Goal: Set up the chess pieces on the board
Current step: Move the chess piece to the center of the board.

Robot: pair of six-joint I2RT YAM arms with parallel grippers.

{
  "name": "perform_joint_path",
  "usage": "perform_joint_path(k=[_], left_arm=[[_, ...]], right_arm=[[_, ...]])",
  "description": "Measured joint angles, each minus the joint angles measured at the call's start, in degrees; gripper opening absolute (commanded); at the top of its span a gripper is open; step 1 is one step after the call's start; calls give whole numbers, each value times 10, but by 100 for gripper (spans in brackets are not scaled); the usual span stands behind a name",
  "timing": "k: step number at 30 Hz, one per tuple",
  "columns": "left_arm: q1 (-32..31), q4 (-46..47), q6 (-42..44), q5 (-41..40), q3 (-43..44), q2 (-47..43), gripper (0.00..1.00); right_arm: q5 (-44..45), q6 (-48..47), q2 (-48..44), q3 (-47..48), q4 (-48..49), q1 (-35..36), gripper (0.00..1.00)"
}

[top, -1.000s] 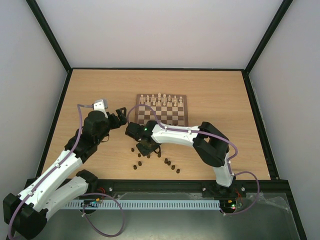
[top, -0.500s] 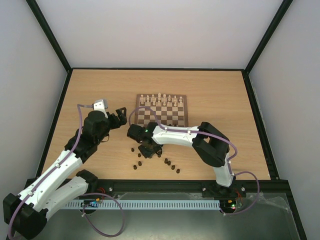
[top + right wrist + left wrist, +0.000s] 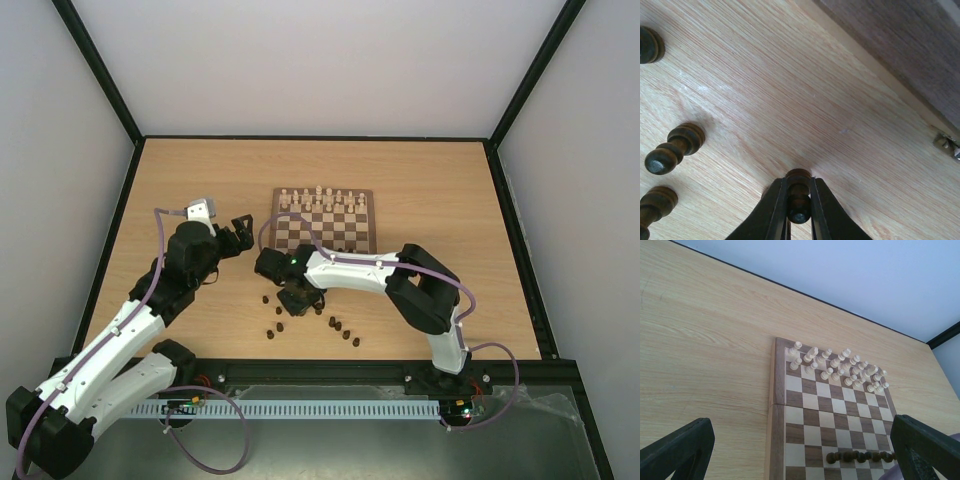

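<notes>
Snugly clamped; dark piece [image 3: 798,201] inside right hand [image 3: 799,186] (upright)

bench [image 3: 200,180]: pale wood grain, matt. board [image 3: 778,405]: smooth wood. dark chess pieces [image 3: 675,145]: turned wood, slight gloss. right gripper [image 3: 799,192]: black matt plastic.

the left gripper [image 3: 240,230] hangs wide open, while the right gripper [image 3: 798,189] sits low, pinching a dark chess piece [image 3: 798,176].

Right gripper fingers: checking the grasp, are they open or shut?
Shut: the right gripper pinches a dark chess piece between its fingers.
</notes>
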Motion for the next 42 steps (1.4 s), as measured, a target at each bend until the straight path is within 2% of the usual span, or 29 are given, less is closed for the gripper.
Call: perform_joint_path(k=[18,20,22,25,34,39,42], left_arm=[[3,0,0,0,0,-4,99],[3,0,0,0,0,-4,99],[3,0,0,0,-1,-4,99],[3,0,0,0,-2,-4,100],[5,0,0,0,-3,-3,99],[5,0,0,0,-3,-3,100],[6,0,0,0,-3,-3,100]], right_arm=[[13,-4,0,0,0,-46,10],[13,-6,0,0,0,-50,13],[14,-8,-1,0,0,-55,22],[15,-11,-2,-2,0,-59,27],[15,-12,-20,-19,2,-63,26],[15,-12,-30,-28,3,-63,28],[16,-10,-32,-33,3,-63,26]])
